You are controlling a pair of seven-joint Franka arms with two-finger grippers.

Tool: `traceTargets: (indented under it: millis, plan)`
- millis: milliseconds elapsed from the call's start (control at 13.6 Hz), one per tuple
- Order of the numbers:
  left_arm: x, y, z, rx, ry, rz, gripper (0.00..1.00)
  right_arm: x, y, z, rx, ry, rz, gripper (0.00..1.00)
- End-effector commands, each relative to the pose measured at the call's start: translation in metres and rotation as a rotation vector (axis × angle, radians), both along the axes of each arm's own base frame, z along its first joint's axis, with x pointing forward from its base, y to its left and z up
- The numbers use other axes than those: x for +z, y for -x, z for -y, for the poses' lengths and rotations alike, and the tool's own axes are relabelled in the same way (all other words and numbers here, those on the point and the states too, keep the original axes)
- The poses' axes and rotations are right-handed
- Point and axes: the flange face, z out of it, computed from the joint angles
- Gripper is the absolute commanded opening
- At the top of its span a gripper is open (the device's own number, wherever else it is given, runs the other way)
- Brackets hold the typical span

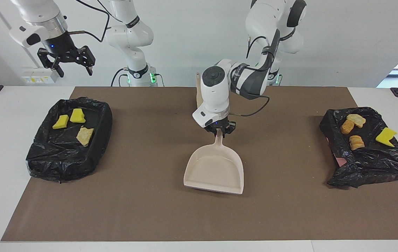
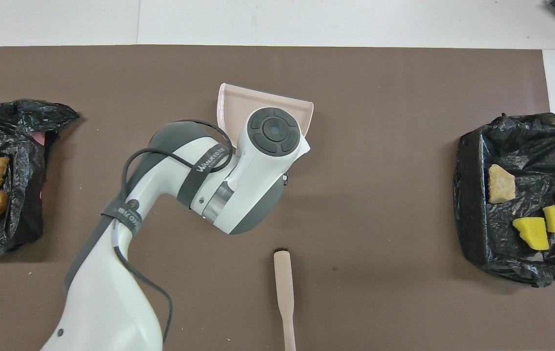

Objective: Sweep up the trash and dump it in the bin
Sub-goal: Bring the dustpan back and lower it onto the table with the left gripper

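Facing view showed our left gripper [image 1: 219, 131] clenching the beige plastic dustpan [image 1: 215, 169] by its handle mid-mat, emptied, while our right gripper [image 1: 66, 61] waited, splayed.

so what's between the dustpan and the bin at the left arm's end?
Only bare brown mat lies between the beige dustpan and that black-bagged bin; the facing view shows the stretch whole.
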Motion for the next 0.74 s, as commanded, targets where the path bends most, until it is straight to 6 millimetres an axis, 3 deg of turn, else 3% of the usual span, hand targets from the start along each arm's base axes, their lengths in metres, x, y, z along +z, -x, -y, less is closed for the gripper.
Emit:
traceTargets:
  millis: [0,295,516,589,663]
  plan:
    - [-0.014,-0.004,0.021,0.058,0.013,0.01,0.0,0.008,0.003,-0.003,0.026,0.009,0.002,1.0]
    - [-0.033,0.01,0.026,0.061,0.06,-0.003,0.0,0.01,0.001,-0.005,0.008,-0.003,0.024,1.0]
    - [-0.036,0.015,0.021,0.064,0.047,-0.018,0.09,0.008,-0.006,-0.003,-0.028,-0.013,0.052,1.0]
    - [-0.036,0.014,0.02,0.07,0.046,-0.017,0.25,0.009,-0.009,-0.001,-0.03,-0.01,0.069,1.0]
    - [-0.036,0.011,0.016,0.077,0.042,-0.017,0.64,0.01,-0.01,0.0,-0.04,-0.014,0.08,1.0]
